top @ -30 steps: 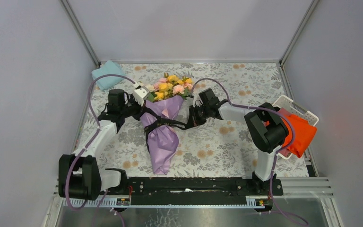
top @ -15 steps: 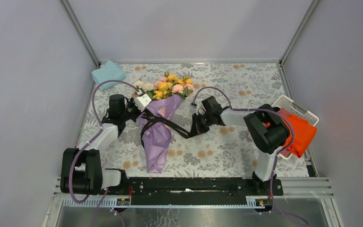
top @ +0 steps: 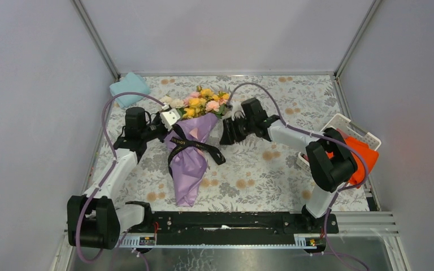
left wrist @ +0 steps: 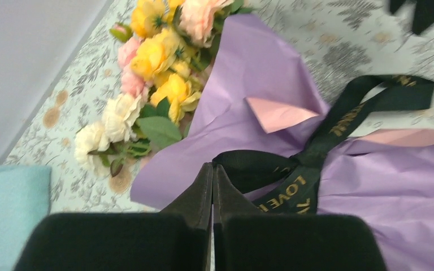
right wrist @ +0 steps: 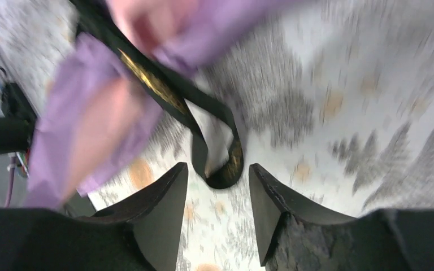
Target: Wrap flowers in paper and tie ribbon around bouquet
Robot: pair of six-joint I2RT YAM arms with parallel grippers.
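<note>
The bouquet lies on the flowered table, its yellow, pink and white flowers [top: 202,101] [left wrist: 161,56] standing out of the lilac paper [top: 189,166] [left wrist: 248,73] cone. A black ribbon [top: 195,145] [left wrist: 311,152] with gold lettering is knotted around the cone's waist. My left gripper [top: 172,131] [left wrist: 213,166] is shut on a ribbon loop at the cone's left side. My right gripper [top: 226,134] [right wrist: 217,167] hovers open to the right of the cone. The ribbon's free loop [right wrist: 217,164] [top: 217,156] lies on the table, seen between the spread fingers and not gripped.
A folded light blue cloth [top: 129,88] [left wrist: 8,209] lies at the back left corner. A white basket [top: 347,123] holding an orange cloth [top: 360,158] sits at the right edge behind the right arm. Grey walls enclose the table on three sides.
The right gripper has opened and let go of the ribbon end, then drawn back towards the flowers. The taut ribbon has gone slack on the table. The left gripper has kept its grip.
</note>
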